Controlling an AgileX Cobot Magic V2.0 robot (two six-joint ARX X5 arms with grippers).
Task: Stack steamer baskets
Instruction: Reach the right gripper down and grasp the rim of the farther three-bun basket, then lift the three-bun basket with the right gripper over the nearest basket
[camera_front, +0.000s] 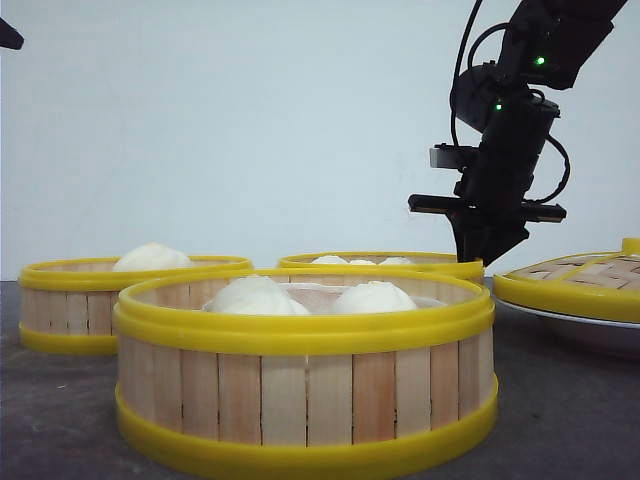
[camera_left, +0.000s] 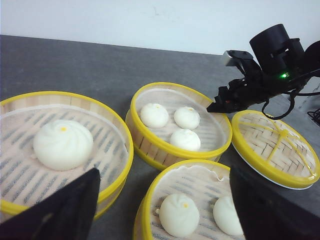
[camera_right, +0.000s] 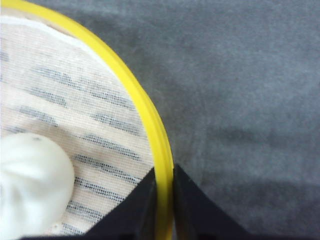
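Nearest round slat-walled yellow-rimmed steamer basket (camera_front: 305, 375) holds two buns, untouched. Behind it, the three-bun basket (camera_front: 400, 263): right gripper (camera_right: 164, 192) fingers nearly closed, straddling its rim. Thin pinch, so the basket may tilt and slip if lifted. Left gripper (camera_left: 162, 210) wide open, empty.

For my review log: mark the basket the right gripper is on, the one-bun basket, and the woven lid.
Three-bun basket (camera_left: 220, 120), left wrist view, its yellow rim beside the right gripper (camera_left: 214, 106).
One-bun basket (camera_left: 107, 112), left wrist view, its yellow rim.
Woven lid (camera_left: 260, 137), left wrist view, its woven top.
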